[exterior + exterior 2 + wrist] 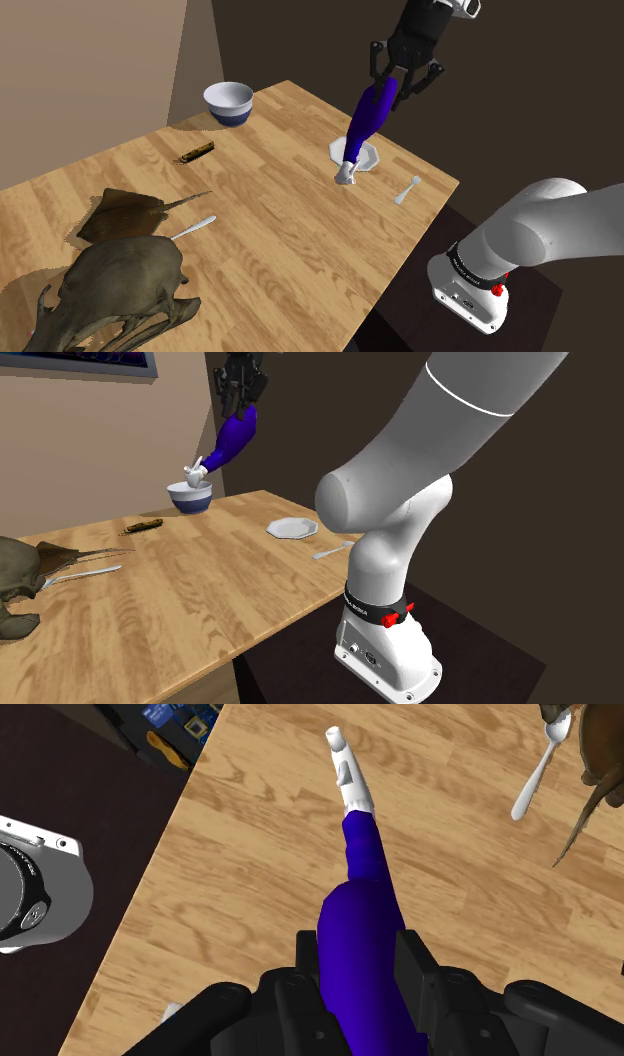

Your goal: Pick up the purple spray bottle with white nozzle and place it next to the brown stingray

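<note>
The purple spray bottle (371,120) hangs high above the wooden table (280,230), tilted, its white nozzle (347,172) pointing down. My gripper (402,88) is shut on the bottle's base end. In the second exterior view the bottle (234,440) hangs from the gripper (243,400) above the bowl. From the wrist, the fingers (415,964) clasp the purple body (362,944), with the nozzle (346,770) far from the hand. The brown stingray (128,213) lies flat near the table's left part in the shoulder view, its tail (588,814) just visible from the wrist.
A white and blue bowl (228,102) stands at the far corner. A white plate (357,155) lies on the table; a small white utensil (407,190) sits near the edge. A spoon (193,227) and a large brown animal skull (110,295) are beside the stingray. A dark stick (198,152) lies mid-table.
</note>
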Robot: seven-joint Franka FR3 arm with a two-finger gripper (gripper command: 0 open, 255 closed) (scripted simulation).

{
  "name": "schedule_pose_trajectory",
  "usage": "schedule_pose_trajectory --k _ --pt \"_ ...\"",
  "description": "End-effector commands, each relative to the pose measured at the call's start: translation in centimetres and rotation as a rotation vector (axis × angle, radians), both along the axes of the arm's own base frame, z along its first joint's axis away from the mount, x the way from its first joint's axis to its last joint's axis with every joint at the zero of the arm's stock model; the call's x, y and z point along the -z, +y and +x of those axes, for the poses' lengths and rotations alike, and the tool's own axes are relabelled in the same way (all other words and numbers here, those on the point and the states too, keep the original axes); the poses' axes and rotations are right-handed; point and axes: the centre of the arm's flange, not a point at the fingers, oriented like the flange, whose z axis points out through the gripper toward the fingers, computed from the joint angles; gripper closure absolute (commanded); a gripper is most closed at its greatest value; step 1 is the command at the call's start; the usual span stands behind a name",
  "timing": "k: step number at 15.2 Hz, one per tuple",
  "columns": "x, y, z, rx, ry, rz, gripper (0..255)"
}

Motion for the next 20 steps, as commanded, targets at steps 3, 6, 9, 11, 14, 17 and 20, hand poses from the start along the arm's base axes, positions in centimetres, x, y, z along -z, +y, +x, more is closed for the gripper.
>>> schedule_pose_trajectory --k 3,6,9,11,14,17,20 --pt "0.1 4.4 3.3 0.001 0.000 0.001 255" --pt "0.1 7.5 5.7 0.001 0.000 0.001 255" --pt "0.1 10.6 8.2 0.001 0.000 0.001 255" --pt "0.0 12.7 9.8 0.001 0.000 0.001 255" --pt "0.0 15.8 12.3 0.001 0.000 0.001 255" --pt "0.0 18.9 14.8 0.001 0.000 0.001 255" --pt "0.0 22.0 17.2 0.001 0.000 0.001 255"
